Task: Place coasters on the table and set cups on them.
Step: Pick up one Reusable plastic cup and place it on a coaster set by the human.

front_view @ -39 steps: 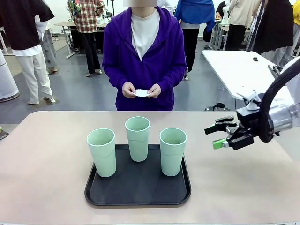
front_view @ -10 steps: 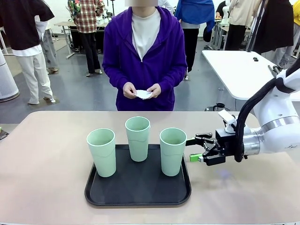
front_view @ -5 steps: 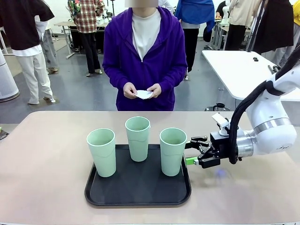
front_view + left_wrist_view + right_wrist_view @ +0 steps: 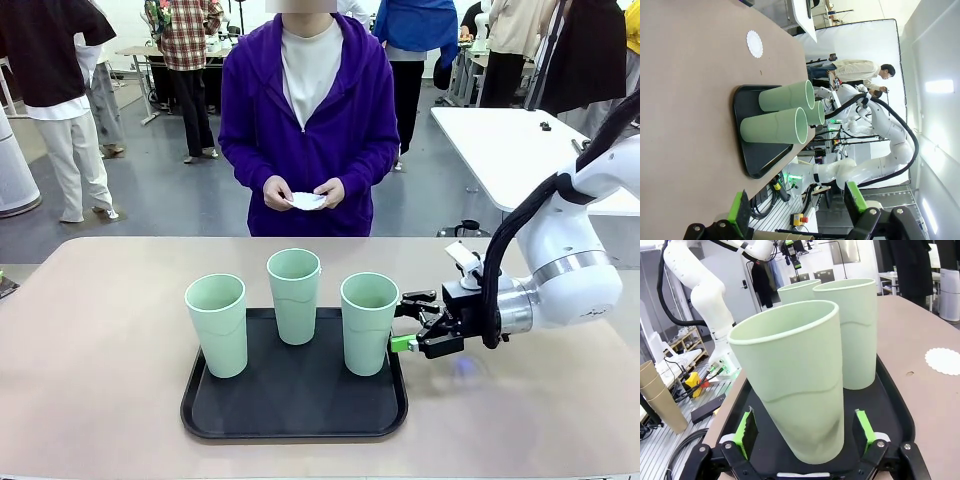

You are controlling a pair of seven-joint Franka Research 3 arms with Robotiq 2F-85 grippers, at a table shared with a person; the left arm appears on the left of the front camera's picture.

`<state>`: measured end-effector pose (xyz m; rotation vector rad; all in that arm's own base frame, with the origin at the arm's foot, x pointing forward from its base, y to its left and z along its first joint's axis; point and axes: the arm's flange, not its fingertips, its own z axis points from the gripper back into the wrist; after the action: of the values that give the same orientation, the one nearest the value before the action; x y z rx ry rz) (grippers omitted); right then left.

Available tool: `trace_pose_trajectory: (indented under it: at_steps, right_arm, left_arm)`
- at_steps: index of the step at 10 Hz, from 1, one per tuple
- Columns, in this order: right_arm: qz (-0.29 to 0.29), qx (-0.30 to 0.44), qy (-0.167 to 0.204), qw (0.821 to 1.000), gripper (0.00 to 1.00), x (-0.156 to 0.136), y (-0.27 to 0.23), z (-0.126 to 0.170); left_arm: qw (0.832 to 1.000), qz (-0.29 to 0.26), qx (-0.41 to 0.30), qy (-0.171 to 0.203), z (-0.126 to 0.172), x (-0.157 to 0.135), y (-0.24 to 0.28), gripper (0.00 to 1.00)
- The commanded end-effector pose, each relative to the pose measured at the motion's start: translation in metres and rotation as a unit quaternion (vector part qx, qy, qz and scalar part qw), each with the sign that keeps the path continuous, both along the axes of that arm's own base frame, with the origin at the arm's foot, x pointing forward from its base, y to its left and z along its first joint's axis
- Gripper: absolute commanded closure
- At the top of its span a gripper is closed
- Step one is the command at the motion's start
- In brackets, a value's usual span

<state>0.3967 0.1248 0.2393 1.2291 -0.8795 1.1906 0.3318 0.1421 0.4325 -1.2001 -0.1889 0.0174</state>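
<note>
1. Cups: three mint-green tumblers stood upright on a black tray (image 4: 300, 420) in the middle of the bench (image 4: 100, 340). These were the left cup (image 4: 216, 325), the middle cup (image 4: 294, 295) and the right cup (image 4: 369, 322). All had mouths up and long axes vertical.
2. Right pincer (image 4: 403, 322): held level, low over the tray's right edge, just beside the right cup. Fingers stood apart and gripped nothing. In the right wrist view the green pads (image 4: 746, 426) flanked the cup's lower wall, with a gap on each side.
3. Deciding relation: the right cup lay straight ahead along the line of the right pincer's fingers. Its vertical axis crossed that line squarely. One finger sat toward the person's side of the cup and one toward the robot's side. The right arm was much the nearer to this cup.
4. Left pincer (image 4: 796, 205): fingers apart and empty, well away from the tray, looking along the bench at the cups.
5. Coaster (image 4: 754, 44): one scalloped white disc lay flat on the bare bench beyond the tray, well apart from the cups. The person's hands (image 4: 276, 193) at the far side held something thin and white (image 4: 305, 201), probably more coasters.
6. Judgement: the step in hand looked like a side grasp on the right cup, with no cup yet on a coaster. The smooth tapered wall could slip in the pads. The middle cup stood close behind and might be nudged.
</note>
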Motion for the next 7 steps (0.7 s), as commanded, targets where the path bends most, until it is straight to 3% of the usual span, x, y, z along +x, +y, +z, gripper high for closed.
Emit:
trace_pose_trajectory:
  at_steps: [1, 7]
  right_arm:
    - [-0.007, 0.000, -0.013, 1.000, 0.00, 0.005, 0.009, -0.010]
    - [0.013, -0.003, -0.010, 1.000, 0.00, 0.009, 0.023, -0.027]
  left_arm:
    - [1.000, -0.004, -0.004, -0.007, 0.001, -0.001, 0.002, 0.00]
    - [1.000, -0.004, -0.004, -0.007, 0.001, -0.001, 0.002, 0.00]
